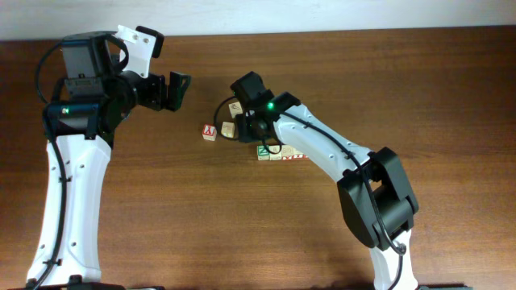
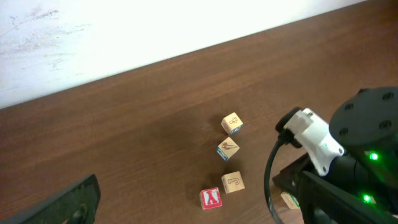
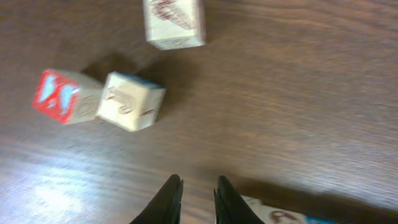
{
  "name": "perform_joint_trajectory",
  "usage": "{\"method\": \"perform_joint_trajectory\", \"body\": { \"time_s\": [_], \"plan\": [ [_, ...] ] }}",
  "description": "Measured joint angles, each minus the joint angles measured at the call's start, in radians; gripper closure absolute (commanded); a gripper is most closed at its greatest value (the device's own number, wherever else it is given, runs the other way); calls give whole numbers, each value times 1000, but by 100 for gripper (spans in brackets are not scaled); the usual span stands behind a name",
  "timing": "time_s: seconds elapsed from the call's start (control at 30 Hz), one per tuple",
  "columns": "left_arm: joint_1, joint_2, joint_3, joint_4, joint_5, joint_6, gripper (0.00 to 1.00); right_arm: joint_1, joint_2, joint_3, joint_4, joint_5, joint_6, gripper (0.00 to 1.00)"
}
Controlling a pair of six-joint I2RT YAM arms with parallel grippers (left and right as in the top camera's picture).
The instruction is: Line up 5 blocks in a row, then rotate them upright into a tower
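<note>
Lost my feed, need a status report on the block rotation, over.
Left gripper wide open, standing off. Right gripper barely open, empty, above brown wooden table. Small light-wood alphabet cubes: none gripped. Nothing in the way.

Dark wooden table (image 1: 201,225) against a white wall (image 2: 124,31).
Its brown top, with fine grain running across it, fills nearly the whole overhead view; the wall meets its far edge, plain and matte, faintly scuffed grey. Soft, even light leaves a pale sheen on the wood.
</note>
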Motion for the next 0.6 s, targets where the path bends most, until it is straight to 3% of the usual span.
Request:
{"method": "perform_joint_trajectory", "body": {
  "time_s": [0.23, 0.37, 0.6],
  "plan": [
    [0, 0, 0, 0, 0, 0, 1, -8, 11, 0, -12, 19, 11, 86],
    [0, 0, 0, 0, 0, 0, 1, -8, 50, 0, -27, 19, 29, 95],
    [0, 0, 0, 0, 0, 0, 1, -8, 57, 0, -34, 19, 37, 96]
  ]
}}
